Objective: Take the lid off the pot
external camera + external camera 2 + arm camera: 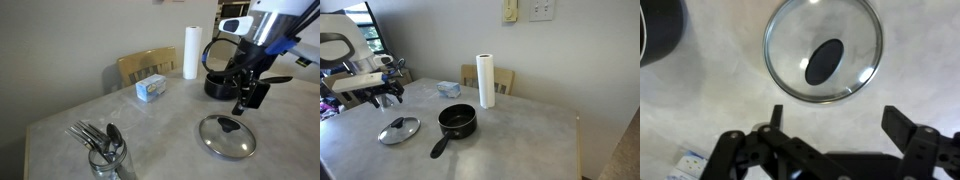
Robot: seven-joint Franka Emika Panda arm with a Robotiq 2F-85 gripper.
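The glass lid [226, 137] with its metal rim and black knob lies flat on the table, apart from the pot; it also shows in an exterior view [399, 130] and in the wrist view [824, 48]. The black pot [457, 121] stands uncovered with its long handle pointing toward the table's front; in an exterior view [218, 85] it sits behind the arm, and its edge shows in the wrist view [658, 30]. My gripper [835, 118] is open and empty, hovering above the lid, seen in both exterior views [244, 103] [388, 97].
A white paper towel roll [486, 80] stands behind the pot. A small blue box [152, 89] lies near a wooden chair [147, 64]. A glass jar of cutlery [104, 155] stands at the table's near corner.
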